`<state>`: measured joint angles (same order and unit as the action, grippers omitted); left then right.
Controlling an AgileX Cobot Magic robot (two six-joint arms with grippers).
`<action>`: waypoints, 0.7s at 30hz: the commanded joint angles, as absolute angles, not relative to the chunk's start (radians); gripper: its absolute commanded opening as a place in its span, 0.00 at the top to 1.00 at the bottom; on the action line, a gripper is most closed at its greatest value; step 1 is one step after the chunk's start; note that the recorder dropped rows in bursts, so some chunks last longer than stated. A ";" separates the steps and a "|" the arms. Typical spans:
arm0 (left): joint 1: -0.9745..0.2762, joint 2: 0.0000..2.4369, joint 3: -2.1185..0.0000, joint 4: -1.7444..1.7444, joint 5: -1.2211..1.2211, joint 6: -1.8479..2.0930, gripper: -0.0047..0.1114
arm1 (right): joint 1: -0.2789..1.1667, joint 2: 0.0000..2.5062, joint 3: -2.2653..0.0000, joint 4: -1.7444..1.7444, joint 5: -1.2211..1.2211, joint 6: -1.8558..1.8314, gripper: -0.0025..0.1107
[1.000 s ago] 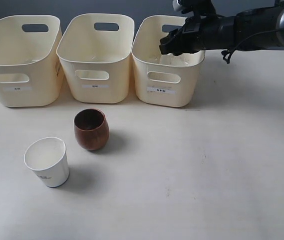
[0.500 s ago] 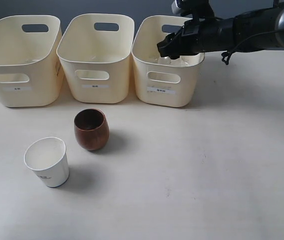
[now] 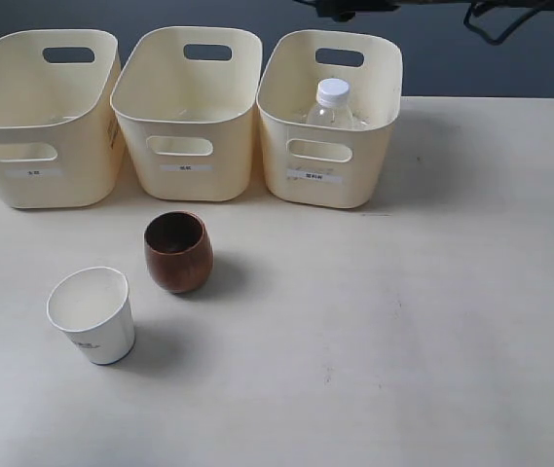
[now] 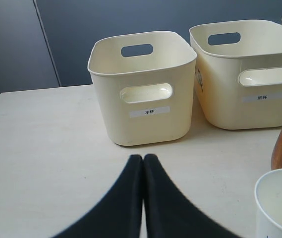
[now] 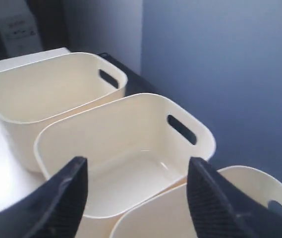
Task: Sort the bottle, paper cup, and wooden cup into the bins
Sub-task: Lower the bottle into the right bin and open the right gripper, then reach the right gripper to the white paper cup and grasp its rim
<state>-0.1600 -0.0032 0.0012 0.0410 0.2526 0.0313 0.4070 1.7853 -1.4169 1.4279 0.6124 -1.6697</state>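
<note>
One item sorted: bottle [image 3: 333,105] upright inside right bin [image 3: 327,165]. Right gripper [image 5: 137,191] spread wide, empty; left gripper [image 4: 143,163] pressed closed, empty. Next: grasp wooden cup [image 3: 177,252] or paper cup [image 3: 92,315], both on table.

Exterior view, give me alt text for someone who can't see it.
A small clear plastic bottle with a white cap stands inside the rightmost of three cream plastic bins lined up on a pale table. In front of them, a dark brown rounded wooden cup and a white paper cup stand upright on the table, apart from each other.
</note>
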 commanded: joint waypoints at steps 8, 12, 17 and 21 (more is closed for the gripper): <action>-0.163 0.000 0.000 0.043 0.239 0.028 0.96 | 0.637 1.742 -1.421 0.969 0.829 -1.521 0.47; -0.163 0.000 0.000 0.043 0.239 0.028 0.96 | 0.740 1.762 -1.421 0.895 0.830 -1.490 0.47; -0.163 0.000 0.000 0.043 0.239 0.028 0.96 | 0.845 1.823 -1.421 0.861 0.810 -1.489 0.47; -0.163 0.000 0.000 0.043 0.239 0.028 0.96 | 0.914 1.887 -1.421 0.828 0.778 -1.489 0.47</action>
<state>-0.1600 -0.0032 0.0012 0.0410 0.2526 0.0313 0.8764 1.8491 -1.4169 0.8540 0.8036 -1.4927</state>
